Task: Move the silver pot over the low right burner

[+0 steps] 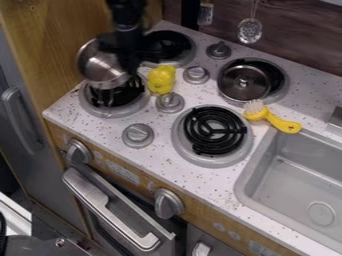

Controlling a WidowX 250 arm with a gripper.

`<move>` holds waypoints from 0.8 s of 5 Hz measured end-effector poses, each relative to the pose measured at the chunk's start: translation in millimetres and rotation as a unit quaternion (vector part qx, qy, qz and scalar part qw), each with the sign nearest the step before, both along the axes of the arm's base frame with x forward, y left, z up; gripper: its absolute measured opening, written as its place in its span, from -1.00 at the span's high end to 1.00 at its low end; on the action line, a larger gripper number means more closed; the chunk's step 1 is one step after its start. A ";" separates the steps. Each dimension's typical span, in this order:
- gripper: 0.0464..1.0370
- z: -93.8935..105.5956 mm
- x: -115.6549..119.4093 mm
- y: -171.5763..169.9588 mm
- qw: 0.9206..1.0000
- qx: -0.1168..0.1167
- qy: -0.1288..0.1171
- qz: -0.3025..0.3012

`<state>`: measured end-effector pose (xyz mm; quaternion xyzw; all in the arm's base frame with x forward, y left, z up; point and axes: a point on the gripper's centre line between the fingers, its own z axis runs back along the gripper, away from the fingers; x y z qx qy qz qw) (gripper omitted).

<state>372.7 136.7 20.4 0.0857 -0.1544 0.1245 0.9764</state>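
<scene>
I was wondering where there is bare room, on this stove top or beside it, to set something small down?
Free: the speckled counter between the lower right burner and its front edge, and the sink floor. Crowded: around the yellow pepper, hemmed in by knobs, the left burners and the silver pot.

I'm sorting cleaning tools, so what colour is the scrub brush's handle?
The handle is yellow, seen best in the camera view.

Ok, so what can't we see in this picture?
In the camera view:
- Part of the silver pot: behind the robot arm.
- Part of the back left burner: behind the arm.
- The far end of the sink: cut off by the right edge.
- Marks on the stove front: too small.
</scene>
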 end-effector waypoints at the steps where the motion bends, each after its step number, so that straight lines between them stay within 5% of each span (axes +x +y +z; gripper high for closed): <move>1: 0.95 10.5 1.1 -50.3 0.998 0.005 0.003 -0.056; 3: 0.95 -25.1 -28.7 -123.1 0.993 -0.045 0.032 -0.102; 4: 0.95 -59.2 -38.0 -150.8 0.985 -0.068 0.075 -0.142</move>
